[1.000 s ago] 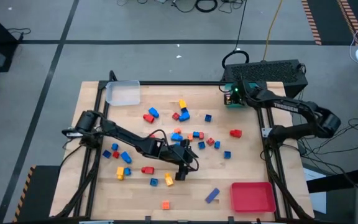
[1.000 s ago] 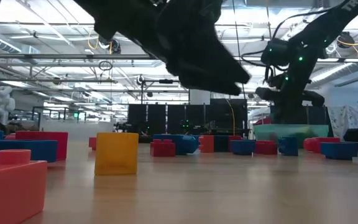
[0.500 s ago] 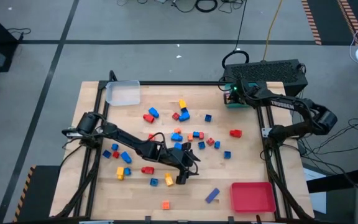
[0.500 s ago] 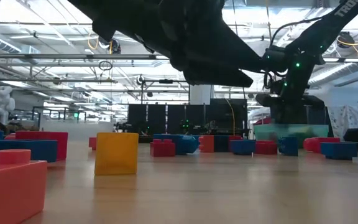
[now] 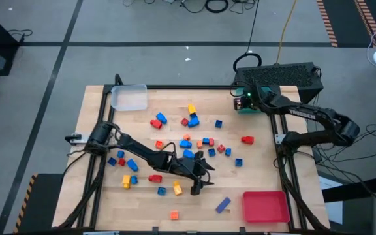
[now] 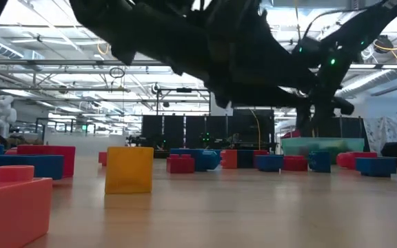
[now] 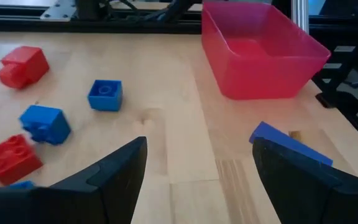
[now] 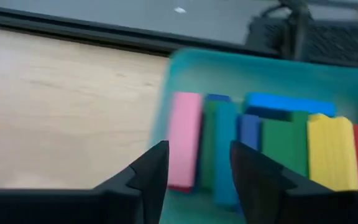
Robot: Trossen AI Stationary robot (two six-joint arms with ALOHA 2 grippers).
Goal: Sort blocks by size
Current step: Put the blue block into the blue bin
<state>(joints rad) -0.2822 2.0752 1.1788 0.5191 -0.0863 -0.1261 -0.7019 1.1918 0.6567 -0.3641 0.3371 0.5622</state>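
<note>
From above, small plastic toy blocks (image 5: 189, 140) in red, blue, yellow and orange lie scattered over the middle of the wooden desk (image 5: 260, 163). The left gripper (image 5: 198, 183) hangs low over the near part of the desk, just beside a yellow cube (image 5: 177, 188), jaws spread and empty. The right gripper (image 5: 245, 101) sits over the teal rectangular tray (image 5: 243, 108) at the far right corner. A clear plastic tray (image 5: 129, 97) stands at the far left, a red rectangular tray (image 5: 265, 206) at the near right, with a long blue bar (image 5: 222, 205) just left of it.

At desk level, a yellow cube (image 6: 129, 169) stands ahead of a row of blue and red bricks.

The left wrist view shows parted fingers (image 7: 114, 174) over bare wood, the red tray beyond.

The right wrist view shows part-open, empty fingers (image 8: 148, 174) above long pink, green, blue and yellow bars (image 8: 260, 146) lying side by side in the teal tray.
</note>
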